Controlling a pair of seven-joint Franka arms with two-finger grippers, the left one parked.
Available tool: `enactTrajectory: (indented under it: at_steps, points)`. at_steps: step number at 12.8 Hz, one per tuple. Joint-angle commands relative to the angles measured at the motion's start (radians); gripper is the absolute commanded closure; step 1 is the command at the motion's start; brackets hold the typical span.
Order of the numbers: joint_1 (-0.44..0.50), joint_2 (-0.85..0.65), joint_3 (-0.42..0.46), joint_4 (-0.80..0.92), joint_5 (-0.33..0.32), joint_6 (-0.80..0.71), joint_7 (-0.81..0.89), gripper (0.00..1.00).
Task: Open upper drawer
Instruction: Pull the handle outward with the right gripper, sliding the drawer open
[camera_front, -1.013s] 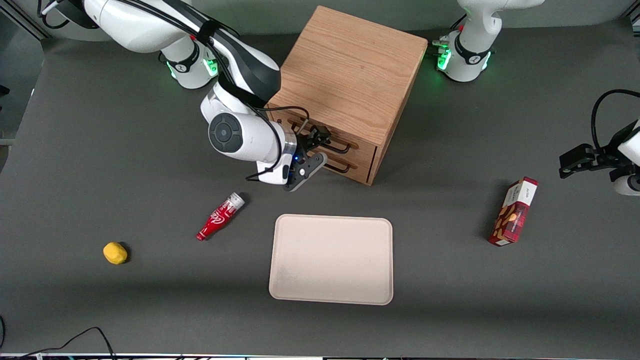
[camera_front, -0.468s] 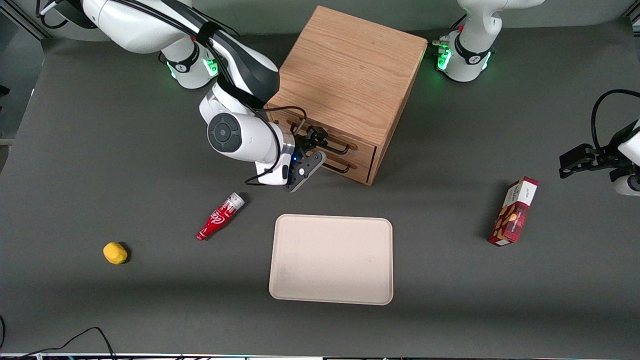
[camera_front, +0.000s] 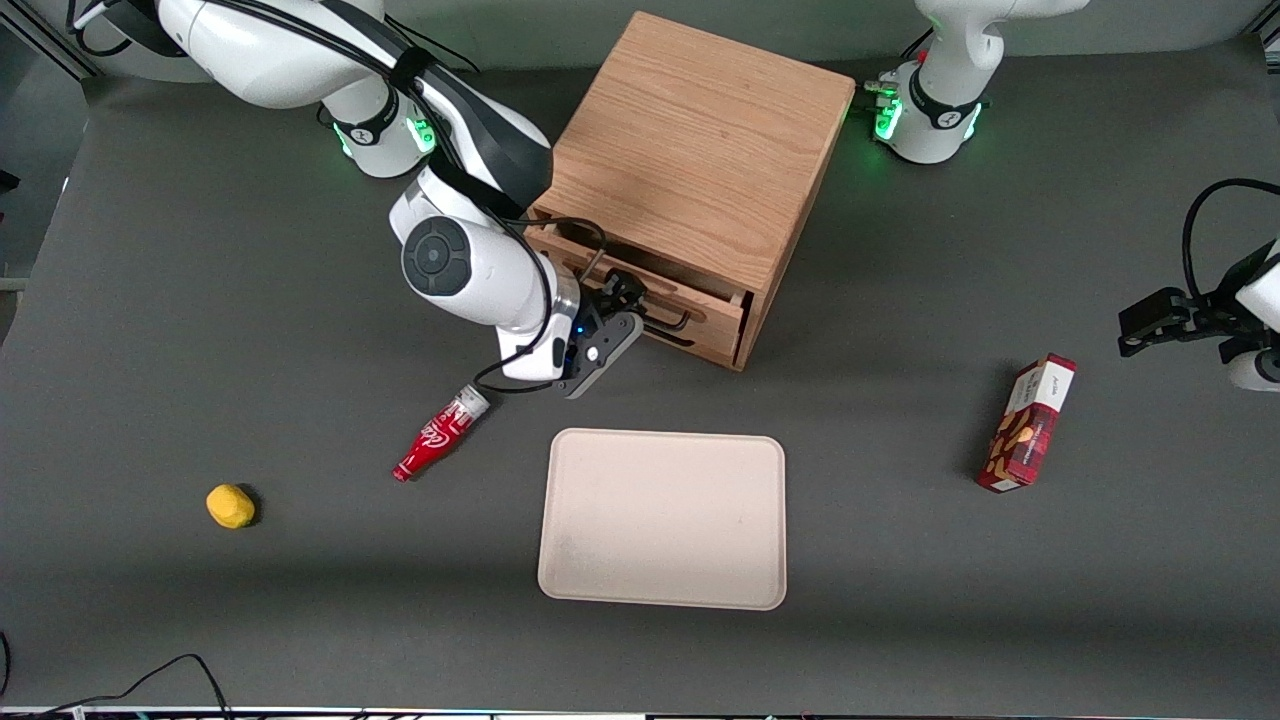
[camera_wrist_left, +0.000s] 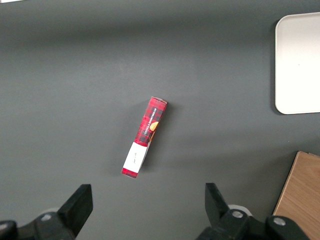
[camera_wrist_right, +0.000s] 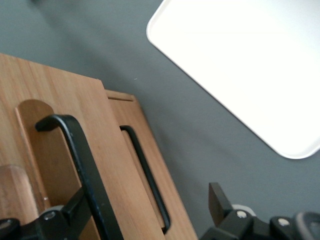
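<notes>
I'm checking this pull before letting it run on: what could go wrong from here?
The open gripper pulls the upper drawer by its thin black handle, well off the handle's middle, so the partly open drawer may skew and bind, or the bar may slip out.

The red bottle lies on the table near the arm's wrist; pulling farther toward the front camera could knock it.

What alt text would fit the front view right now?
The gripper sits at the upper drawer's black handle, the drawer pulled slightly out of the wooden cabinet. Nearer the camera lie a beige tray, a red bottle, a yellow object and a red box.
</notes>
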Motion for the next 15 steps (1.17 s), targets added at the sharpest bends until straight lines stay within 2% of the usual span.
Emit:
enactTrajectory:
  at_steps: [1,7,15]
  points:
    - [-0.026,-0.007,-0.012,0.002,-0.057,0.014,-0.023,0.0]
    - [-0.026,0.002,-0.121,0.078,-0.054,0.012,-0.143,0.0]
    - [-0.024,0.023,-0.187,0.129,-0.056,0.008,-0.199,0.0]
